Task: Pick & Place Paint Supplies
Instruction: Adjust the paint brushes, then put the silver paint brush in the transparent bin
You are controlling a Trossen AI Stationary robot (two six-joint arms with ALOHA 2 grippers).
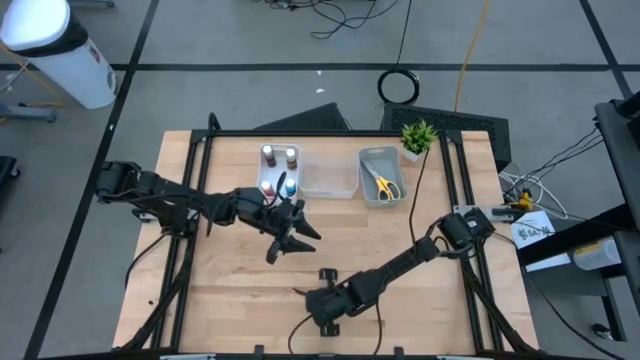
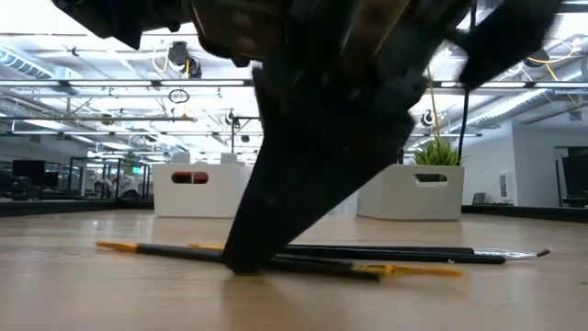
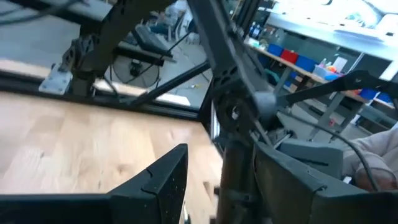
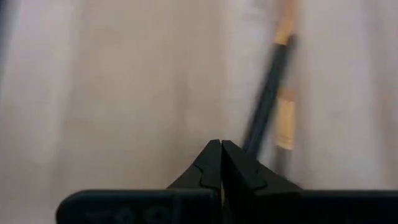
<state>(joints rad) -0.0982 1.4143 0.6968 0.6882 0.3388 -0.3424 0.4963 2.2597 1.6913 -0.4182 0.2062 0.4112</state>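
At least three thin dark brushes [image 2: 386, 250] lie crossed flat on the wooden table near its front edge; two show yellow ends [image 4: 268, 93]. My right gripper [image 2: 243, 264] is shut and slants down, its tips [image 4: 221, 147] at the table top right by one of these two. My left gripper [image 1: 295, 246] hovers open over the table's middle, nothing between its fingers. Small paint bottles [image 1: 278, 170] stand in the white tray at the back. Yellow-handled scissors [image 1: 384, 184] lie in the grey tray. My right gripper has its shut fingertips down at the table top beside a yellow-ended brush's dark shaft [image 4: 258, 127], coming from above at a slant. I cannot tell whether they touch the brush. The brush lies flat on the table.
A clear tray [image 1: 328, 180] sits between the white tray [image 1: 262, 170] and the grey tray [image 1: 366, 190]. A small potted plant [image 1: 418, 137] stands at the back right. A black frame [image 1: 200, 180] borders the table. Bare wood lies between the two arms.
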